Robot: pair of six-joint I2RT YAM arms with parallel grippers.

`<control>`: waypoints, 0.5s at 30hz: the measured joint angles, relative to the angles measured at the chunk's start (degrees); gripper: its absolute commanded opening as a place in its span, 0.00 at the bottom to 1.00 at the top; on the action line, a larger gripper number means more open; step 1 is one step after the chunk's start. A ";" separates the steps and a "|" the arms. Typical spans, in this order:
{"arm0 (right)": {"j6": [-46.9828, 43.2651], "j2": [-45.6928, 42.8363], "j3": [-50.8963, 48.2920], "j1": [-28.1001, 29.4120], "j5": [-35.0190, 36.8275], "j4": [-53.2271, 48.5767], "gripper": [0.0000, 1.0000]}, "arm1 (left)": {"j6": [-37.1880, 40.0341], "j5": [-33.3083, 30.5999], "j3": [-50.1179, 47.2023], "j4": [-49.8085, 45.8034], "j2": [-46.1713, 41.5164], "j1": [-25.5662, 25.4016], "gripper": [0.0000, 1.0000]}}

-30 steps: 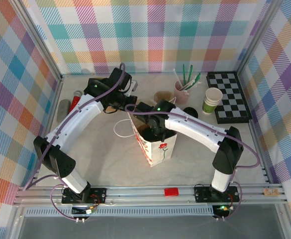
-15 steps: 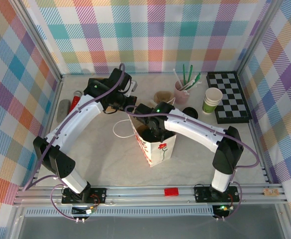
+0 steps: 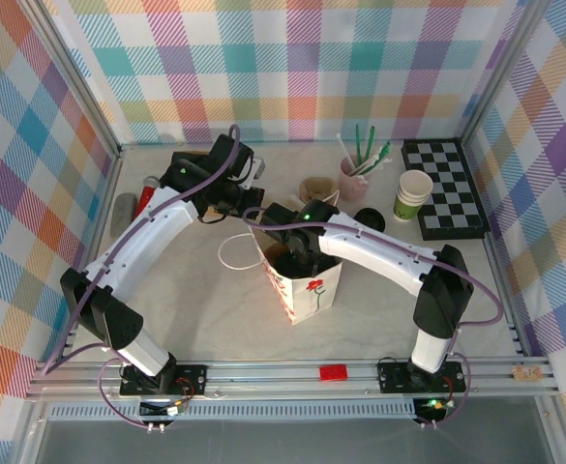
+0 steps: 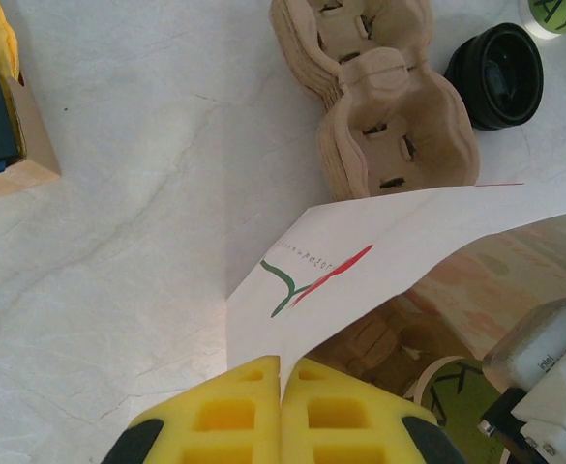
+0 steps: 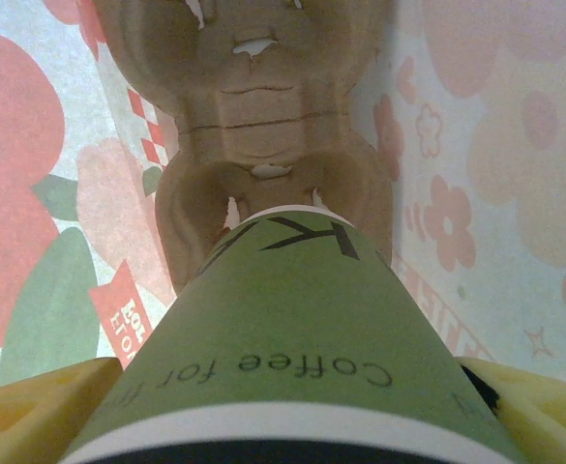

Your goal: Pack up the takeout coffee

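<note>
- Gripping the takeout coffee (image 5: pixel 292 358) across its green paper wall, just under the black lid, the right jaws stand wide with a yellow pad on each side of it.
- It sits inside the white paper bag (image 3: pixel 307 290), its base over the near pocket of the pulp carrier (image 5: pixel 263 145); whether it is fully seated I cannot tell.
- The left jaws are pressed together on the bag's paper rim, holding the mouth open.
- Handling, as I judge it: the cup is light, thin-walled and easily dented, and the lid is only pressed on. The stiffest hold is high on the wall near the rim. Keep it upright.
- Count:
  - one lidded coffee
  - one bag
  - two carriers, the second (image 4: pixel 379 106) on the desk (image 4: pixel 118 193)
  - one loose black lid (image 4: pixel 500 63)
  - one stack of lidless green cups (image 3: pixel 413 196)
</note>
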 measured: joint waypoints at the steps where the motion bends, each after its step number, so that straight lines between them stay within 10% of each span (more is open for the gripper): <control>1: 0.00 0.00 0.00 0.00 -0.02 0.00 0.48 | -0.20 0.00 -0.15 0.15 -0.07 0.00 0.00; 15: 0.00 0.00 -0.17 0.00 -0.66 0.76 0.48 | -0.81 -0.04 -0.46 0.37 -0.42 0.00 0.00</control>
